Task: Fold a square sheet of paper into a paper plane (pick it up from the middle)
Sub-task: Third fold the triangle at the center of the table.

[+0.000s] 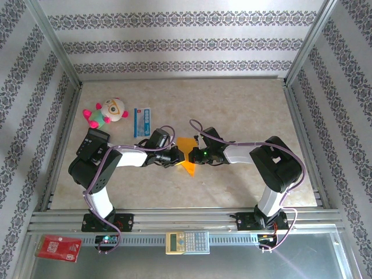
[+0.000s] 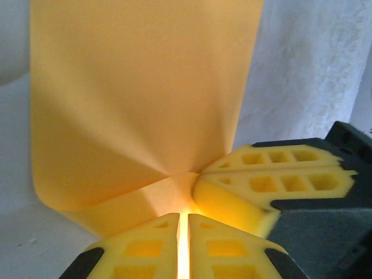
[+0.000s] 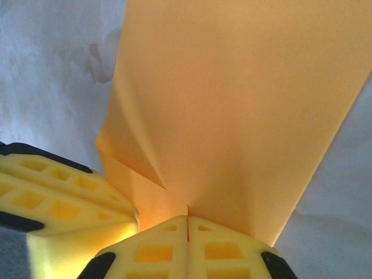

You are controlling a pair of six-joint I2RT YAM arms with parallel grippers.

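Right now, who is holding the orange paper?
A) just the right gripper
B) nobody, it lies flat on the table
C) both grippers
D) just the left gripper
C: the left gripper, slightly open, and the right gripper, pinched shut, are both on the paper, close beside each other.

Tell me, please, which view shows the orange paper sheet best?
The left wrist view: the square sheet of paper shows its curled edge and creases close up. The right wrist view crops it more; the top external view gives a small orange patch.
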